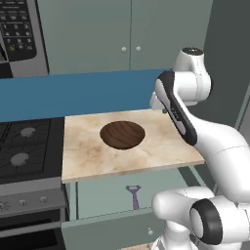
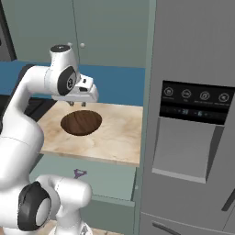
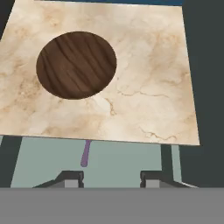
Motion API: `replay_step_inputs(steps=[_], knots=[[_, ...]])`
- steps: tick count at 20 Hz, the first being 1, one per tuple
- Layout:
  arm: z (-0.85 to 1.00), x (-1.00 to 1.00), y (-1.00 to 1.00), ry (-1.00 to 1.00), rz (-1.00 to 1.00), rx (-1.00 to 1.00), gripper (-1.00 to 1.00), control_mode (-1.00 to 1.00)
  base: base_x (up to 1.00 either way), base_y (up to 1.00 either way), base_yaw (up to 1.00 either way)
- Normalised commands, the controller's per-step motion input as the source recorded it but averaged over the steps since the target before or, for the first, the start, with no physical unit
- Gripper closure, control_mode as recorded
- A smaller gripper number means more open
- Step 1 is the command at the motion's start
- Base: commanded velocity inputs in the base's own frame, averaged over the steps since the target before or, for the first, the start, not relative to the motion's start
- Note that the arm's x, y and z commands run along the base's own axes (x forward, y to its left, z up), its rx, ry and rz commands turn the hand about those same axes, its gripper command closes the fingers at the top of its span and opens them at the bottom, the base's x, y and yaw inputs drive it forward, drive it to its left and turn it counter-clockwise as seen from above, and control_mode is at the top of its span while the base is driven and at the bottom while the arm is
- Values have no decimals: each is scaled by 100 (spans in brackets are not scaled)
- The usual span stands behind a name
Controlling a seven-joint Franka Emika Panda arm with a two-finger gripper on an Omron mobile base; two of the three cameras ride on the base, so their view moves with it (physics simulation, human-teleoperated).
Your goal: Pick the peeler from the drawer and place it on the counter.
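Drawer (image 1: 105,229) open, flat grey-green front panel nearest. Peeler (image 1: 134,196) lies on drawer floor, not yet grasped; slim purple handle, forked head. Pick and place both remain, I judge. Counter (image 1: 161,149) behind and above: beige marble-look slab, tan veins. Round dark wooden bowl (image 1: 122,134) on it. Gripper (image 2: 79,103) hovers over counter's rear, jaws partly apart, holding nothing.

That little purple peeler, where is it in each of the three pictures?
Left base view: the peeler lies in the open drawer, low and just right of centre, below the counter edge.
Right base view: the peeler is lower left, in the drawer under the counter edge.
Hand view: its handle pokes out below the counter edge, bottom left of centre.
Shared landmark: the wooden bowl on the counter.
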Motion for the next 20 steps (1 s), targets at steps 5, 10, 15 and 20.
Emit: replay_step_inputs(steps=[5,10,15,20], knots=[[-12,-45,0,-1,0,0,-100,-100,0,0,0],[-38,-77,0,0,2,0,-100,-100,0,0,0],[-28,-53,0,0,4,0,-100,100,-10,0,2],[0,0,0,0,0,0,-100,100,-43,-35,21]])
